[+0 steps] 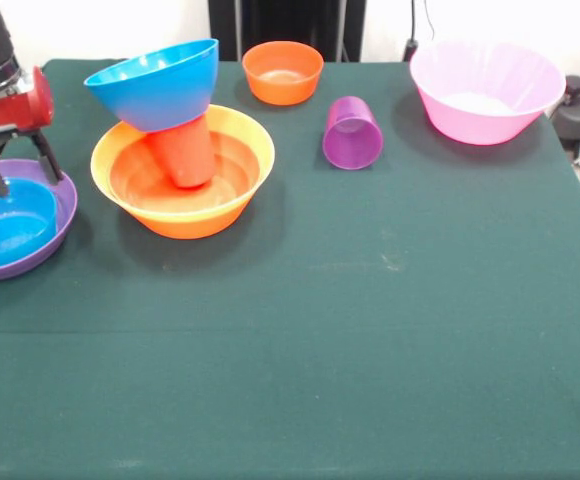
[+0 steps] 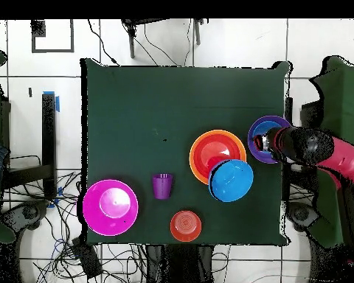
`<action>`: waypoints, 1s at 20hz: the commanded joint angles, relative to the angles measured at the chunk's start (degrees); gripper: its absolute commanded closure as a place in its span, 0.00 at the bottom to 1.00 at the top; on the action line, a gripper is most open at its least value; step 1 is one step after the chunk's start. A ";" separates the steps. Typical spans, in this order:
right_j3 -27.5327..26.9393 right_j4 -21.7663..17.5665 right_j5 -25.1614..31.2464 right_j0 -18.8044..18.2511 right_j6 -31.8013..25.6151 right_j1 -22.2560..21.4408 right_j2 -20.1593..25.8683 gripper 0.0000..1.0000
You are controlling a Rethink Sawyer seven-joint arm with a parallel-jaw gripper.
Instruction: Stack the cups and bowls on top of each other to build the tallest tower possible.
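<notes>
The claw [image 1: 12, 165] hangs at nine o'clock in the front view, its two fingers spread apart over the small blue bowl [image 1: 8, 222], which sits nested in the purple bowl [image 1: 58, 215]; it seems to grip nothing, though contact is hard to judge. Just toward three o'clock stands the tower [image 1: 182, 165]: a large orange bowl [image 1: 185, 215] holding a red cup [image 1: 185, 152] right side up, with a large blue bowl [image 1: 158, 82] perched tilted on top. On the desk [image 1: 350, 330], the small orange bowl [image 1: 282, 72], purple cup [image 1: 352, 133] on its side and pink bowl [image 1: 485, 92] lie toward one o'clock.
</notes>
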 commanded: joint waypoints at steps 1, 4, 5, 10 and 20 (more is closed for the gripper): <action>-1.79 -6.13 0.92 4.08 -2.47 5.68 -5.56 0.00; -2.95 -6.55 1.24 5.11 -2.37 6.95 -6.63 0.00; -3.16 -6.42 1.21 5.33 -2.20 7.20 -6.93 0.00; -4.56 -6.02 1.16 6.92 -0.75 7.73 -8.99 0.00; -7.31 -7.93 1.69 10.86 1.36 7.06 -14.78 0.00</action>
